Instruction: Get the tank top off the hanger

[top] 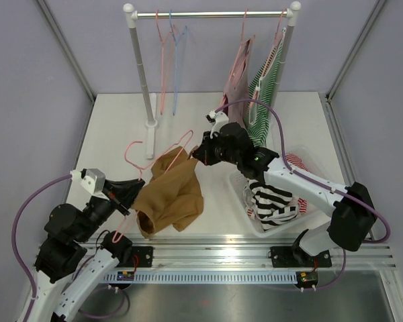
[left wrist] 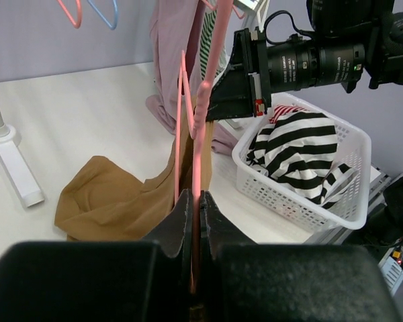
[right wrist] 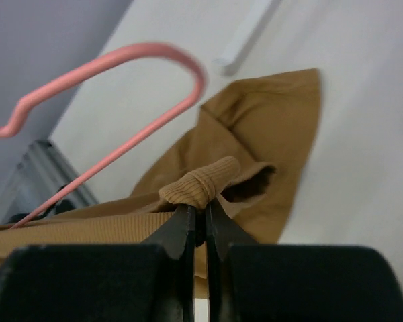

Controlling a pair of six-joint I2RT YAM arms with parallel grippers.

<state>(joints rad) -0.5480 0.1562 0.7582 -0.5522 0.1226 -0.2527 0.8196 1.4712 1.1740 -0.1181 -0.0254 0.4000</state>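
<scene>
L gripper (left wrist: 195, 201) clamps hanger (left wrist: 200, 134), axis running to 1-2 o'clock; R gripper (right wrist: 197, 216) pinches tank top (top: 178, 191) strap (right wrist: 203, 181) (hook end), so pull there.

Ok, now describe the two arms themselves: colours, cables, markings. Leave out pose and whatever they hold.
Both arms are white link shells with black joint housings. A purple cable loops beside the left arm; another arcs over the right arm. The left pincer and right pincer have matte black fingers. A small green light glows near the right wrist. No readable markings.
</scene>
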